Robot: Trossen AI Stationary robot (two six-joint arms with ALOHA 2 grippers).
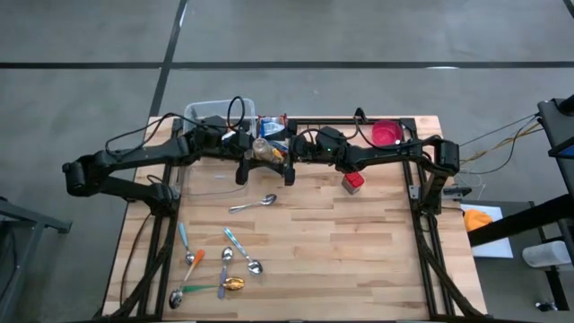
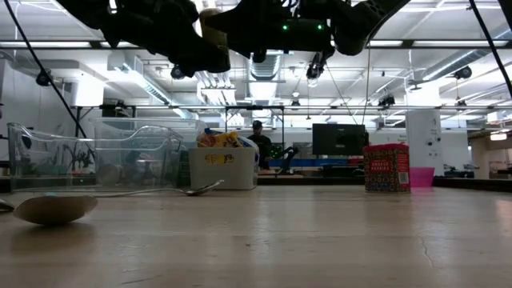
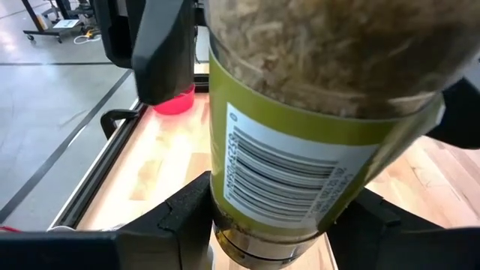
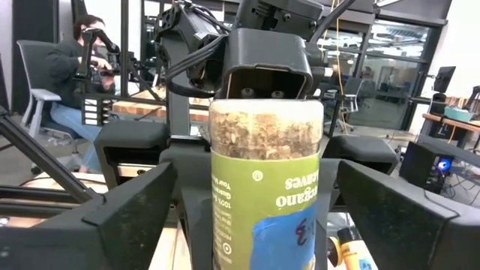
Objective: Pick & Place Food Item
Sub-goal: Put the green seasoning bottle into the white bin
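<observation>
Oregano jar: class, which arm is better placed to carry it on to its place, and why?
Left. The left gripper clamps the oregano jar near its cap end, while the right gripper has its fingers spread wide, clear of the jar's sides.

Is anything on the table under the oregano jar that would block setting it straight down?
Nothing visible does. The oregano jar hangs between both grippers, clamped in the left gripper, with the right gripper open around it. The wood just below looks bare; the nearest thing, a bin of packets, lies just to one side.
</observation>
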